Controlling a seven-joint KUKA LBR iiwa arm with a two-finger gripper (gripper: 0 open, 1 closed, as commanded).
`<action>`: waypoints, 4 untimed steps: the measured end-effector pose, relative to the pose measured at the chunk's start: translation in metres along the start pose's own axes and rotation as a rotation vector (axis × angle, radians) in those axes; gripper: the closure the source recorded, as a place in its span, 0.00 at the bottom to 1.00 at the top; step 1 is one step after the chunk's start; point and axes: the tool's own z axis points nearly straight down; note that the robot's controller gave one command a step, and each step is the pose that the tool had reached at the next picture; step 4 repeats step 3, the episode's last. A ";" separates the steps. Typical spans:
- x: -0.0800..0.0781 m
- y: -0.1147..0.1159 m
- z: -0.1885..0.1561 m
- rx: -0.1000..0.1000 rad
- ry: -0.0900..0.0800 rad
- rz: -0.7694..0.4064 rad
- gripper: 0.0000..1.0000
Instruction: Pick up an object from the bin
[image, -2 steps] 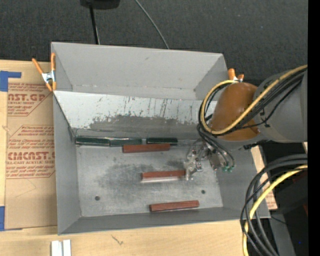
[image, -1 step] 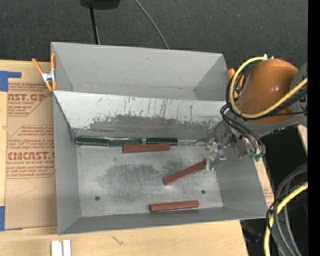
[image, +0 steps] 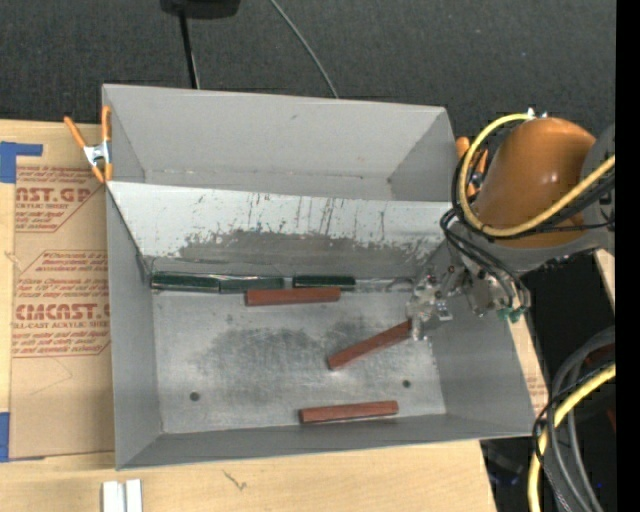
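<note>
The gripper (image: 425, 315) is hanging low at about 3 o'clock on the floor of the grey metal bin (image: 130, 330), with the arm coming in over the rim from that same side. Its tip is sitting right at the upper end of the slanted reddish-brown flat bar (image: 368, 346), which is lying near the middle of the floor, a little toward 4 o'clock. Whether the gripper is standing apart, drawn together or clamping on that end, I cannot tell; the metal parts there are crowding together against the grey floor.

What the coming move is turning on, as I am judging it, is how this bar is lying. Its long axis is running from about 2 o'clock down to about 8 o'clock, and nearly its whole length is stretching away from the gripper toward 8 o'clock. So any grasp here is going to be taking the bar by its end, not its middle, and the free end is likely to be drooping as it lifts.

The other things are lying well apart from the gripper. A level reddish-brown flat bar (image: 348, 411) is resting at 6 o'clock, near the front wall. A third reddish-brown flat bar (image: 292, 295) is lying at 12 o'clock, just beside three dark green thin strips (image: 185, 284) that are running along the foot of the far wall.
</note>
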 end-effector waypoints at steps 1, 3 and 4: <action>-0.017 0.032 0.020 0.001 -0.002 0.012 1.00; -0.036 0.083 -0.042 0.000 0.000 0.117 1.00; -0.036 0.083 -0.042 0.000 0.000 0.117 1.00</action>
